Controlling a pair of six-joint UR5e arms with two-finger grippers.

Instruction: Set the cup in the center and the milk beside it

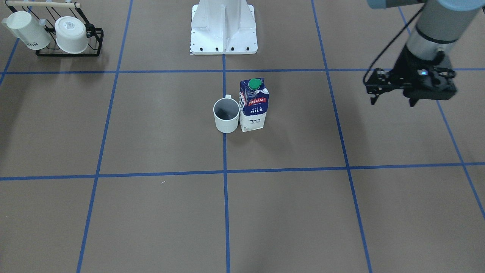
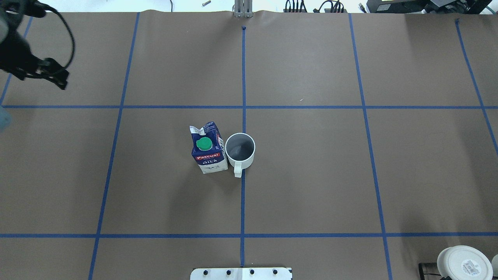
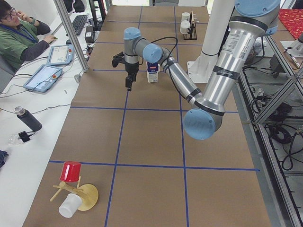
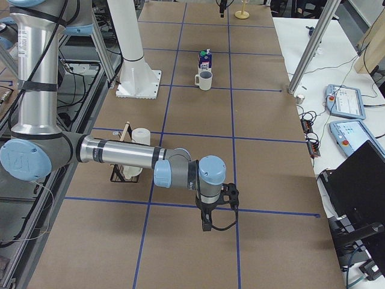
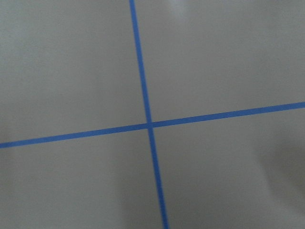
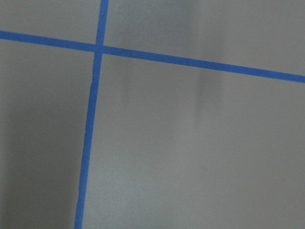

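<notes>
The cup (image 1: pixel 226 115), a small white mug with a dark inside, stands upright on the blue centre line of the table. Its handle points toward the robot base. The milk (image 1: pixel 254 106), a blue and white Pascual carton with a green cap, stands upright right beside it, on the robot's left; they touch or nearly touch. Both show in the overhead view, cup (image 2: pixel 240 149) and milk (image 2: pixel 208 149). My left gripper (image 1: pixel 393 101) hangs open and empty above the table, far to the left of the carton. My right gripper (image 4: pixel 207 224) shows only in the exterior right view, far from both; it hangs open and empty.
A black wire rack (image 1: pixel 70 51) with two other white mugs stands at the table's corner on the robot's right. The white robot base (image 1: pixel 223 30) is behind the cup. A wooden stand with a red cup (image 3: pixel 71 171) sits at the far left end. An operator (image 3: pixel 19 33) sits at the side desk.
</notes>
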